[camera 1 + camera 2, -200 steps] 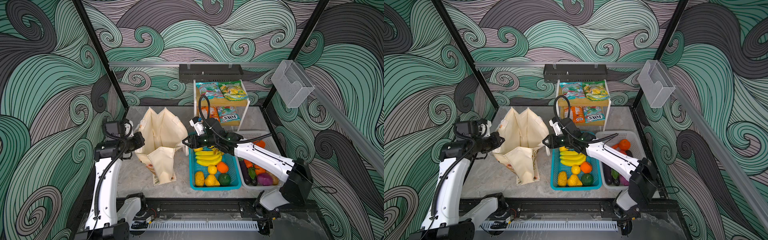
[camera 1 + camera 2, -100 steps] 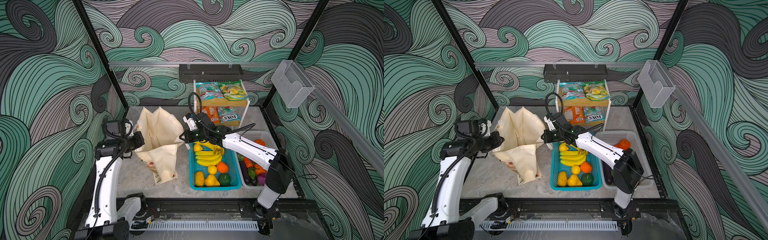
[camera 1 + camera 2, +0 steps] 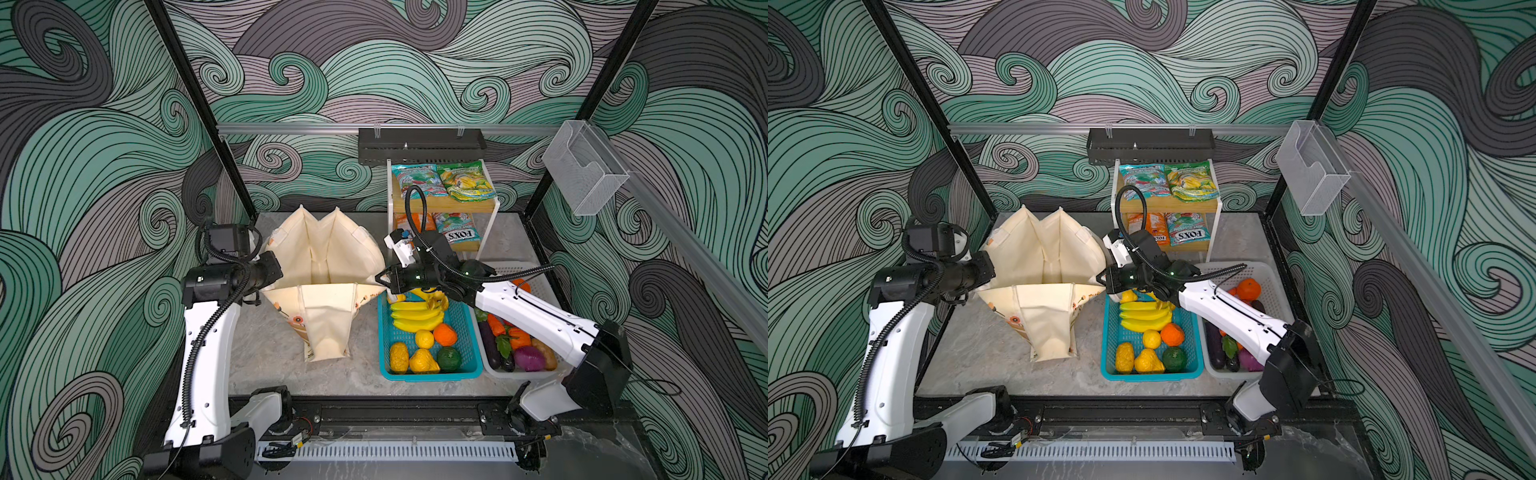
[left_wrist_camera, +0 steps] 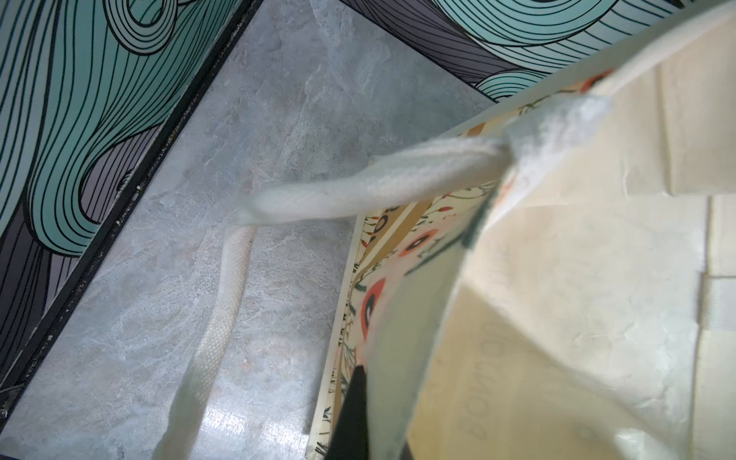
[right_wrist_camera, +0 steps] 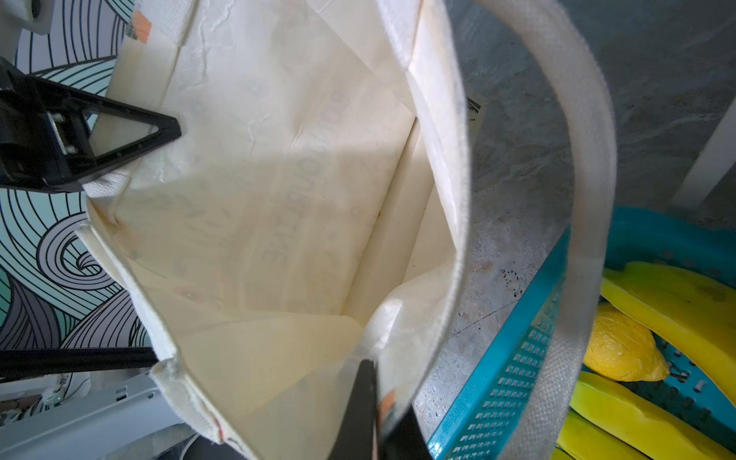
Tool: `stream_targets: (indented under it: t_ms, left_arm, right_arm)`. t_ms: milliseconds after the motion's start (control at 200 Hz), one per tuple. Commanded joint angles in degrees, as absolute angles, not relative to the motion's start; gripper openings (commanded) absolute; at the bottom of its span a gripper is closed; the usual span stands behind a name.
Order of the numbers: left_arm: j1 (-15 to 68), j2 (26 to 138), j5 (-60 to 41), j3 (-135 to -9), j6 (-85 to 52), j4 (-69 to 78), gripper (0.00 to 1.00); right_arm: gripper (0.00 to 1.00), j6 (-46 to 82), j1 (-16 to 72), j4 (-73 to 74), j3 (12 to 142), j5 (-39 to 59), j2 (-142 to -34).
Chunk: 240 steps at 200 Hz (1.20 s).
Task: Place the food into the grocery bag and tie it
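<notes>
The grocery bag is standing on the grey table, just left of the teal basket, & its mouth is gaping wide in both top views. The left claw is pinching the bag's left rim, clamped tight on the cloth. In the left wrist view one black finger is pressing on the flowery outside of that rim. The right claw is pinching the opposite rim, on the teal basket's side, w/ its jaws squeezed on the cloth. In the right wrist view the rim is sitting btw its black fingers. The front rim is stretching straight across btw the two claws.

One white rope handle is hanging down outside the bag by the left claw. Another rope handle is looping beside the teal basket.

The food is lying outside the bag. Bananas, an orange & more yellow & green fruit are sitting in the teal basket. A carrot & purple veg are lying in the white basket next to it, under the right arm. Snack packets, teal-red & green-yellow, are lying on top of the small shelf at the back, w/ more packets on the level below
</notes>
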State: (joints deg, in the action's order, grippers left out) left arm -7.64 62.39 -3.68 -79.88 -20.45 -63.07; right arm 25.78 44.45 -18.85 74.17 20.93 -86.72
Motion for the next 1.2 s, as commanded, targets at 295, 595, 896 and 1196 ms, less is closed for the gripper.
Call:
stream_targets:
  t_ms: [295, 595, 896, 1196]
  left_arm:
    - [-9.87, 53.81, -21.98, -65.02, -23.42, -43.6, 0.01]
    - [-9.05, 55.02, -19.78, -65.6, -23.53, -46.06, 0.0]
    - [-9.03, 54.62, -22.33, -65.09, -23.64, -45.52, 0.0]
    - [-7.96, 52.16, -23.45, -64.25, -25.24, -44.73, 0.0]
  right_arm:
    - [0.22, 24.66, 39.29, -24.49, 74.64, 20.18, -88.43]
    - [0.75, 25.4, 40.15, -21.97, 75.05, 15.44, -82.0]
    - [0.99, 21.32, 37.97, -20.92, 64.52, 6.88, -64.86]
    - [0.99, 14.15, 35.88, -33.11, 49.68, 7.55, -47.29]
